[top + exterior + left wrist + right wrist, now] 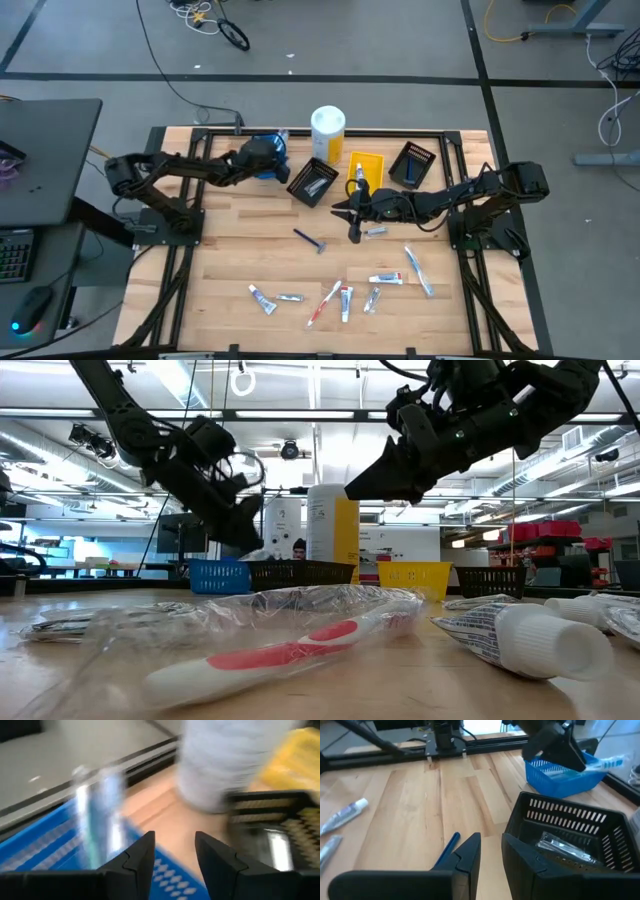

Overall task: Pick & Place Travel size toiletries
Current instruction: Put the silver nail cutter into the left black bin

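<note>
Several small tubes, such as one (pixel 386 279), a red toothbrush (pixel 325 303) and a pale-blue toothbrush (pixel 418 270) lie flat on the near half of the table. A blue razor (pixel 310 240) lies mid-table. My left gripper (pixel 175 852) hovers open over the blue bin (pixel 272 168), where a pale-blue toothbrush (pixel 605 764) leans on the rim. My right gripper (pixel 491 851) hangs open above the table beside the black bin (pixel 570 835), which holds wrapped items (pixel 565 847). The blue razor (pixel 445 851) lies just past one of its fingers.
A tall white-and-yellow cylinder (pixel 328 130) stands at the far edge between the blue bin and a yellow bin (pixel 366 168). A second black bin (pixel 415 162) sits far right. Bare wood lies left of the razor and between the bins and the scattered items.
</note>
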### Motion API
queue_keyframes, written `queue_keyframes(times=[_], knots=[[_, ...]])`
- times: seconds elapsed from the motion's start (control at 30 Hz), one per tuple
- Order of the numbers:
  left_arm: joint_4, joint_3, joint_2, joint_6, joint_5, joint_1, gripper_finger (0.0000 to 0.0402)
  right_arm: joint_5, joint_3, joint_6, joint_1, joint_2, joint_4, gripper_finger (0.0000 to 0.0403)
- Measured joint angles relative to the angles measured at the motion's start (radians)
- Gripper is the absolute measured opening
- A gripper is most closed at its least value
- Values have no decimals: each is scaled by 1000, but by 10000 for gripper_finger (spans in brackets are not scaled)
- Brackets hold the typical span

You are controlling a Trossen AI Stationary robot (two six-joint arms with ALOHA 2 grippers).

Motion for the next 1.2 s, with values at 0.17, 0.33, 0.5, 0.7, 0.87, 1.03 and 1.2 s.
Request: queue_keyframes(times=[0.17,0.33,0.5,0.7,0.87,1.03,1.2], knots=[[-26,1,-114,3,24,0,148,0,0,-18,0,0,0,88],[-111,1,-220,-29,14,-4,148,-6,0,34,5,0,-12,88],[-107,1,-285,-53,267,-49,148,-35,0,41,7,0,-60,88],[-43,1,-289,-134,489,-146,148,18,0,52,6,0,-63,88],[-21,1,-289,-134,486,-238,148,58,0,93,6,0,-63,88],[-23,1,-289,-134,477,-294,148,107,-1,49,5,0,-48,88],[-27,1,-289,-129,477,-329,148,106,-2,49,5,0,-19,88]])
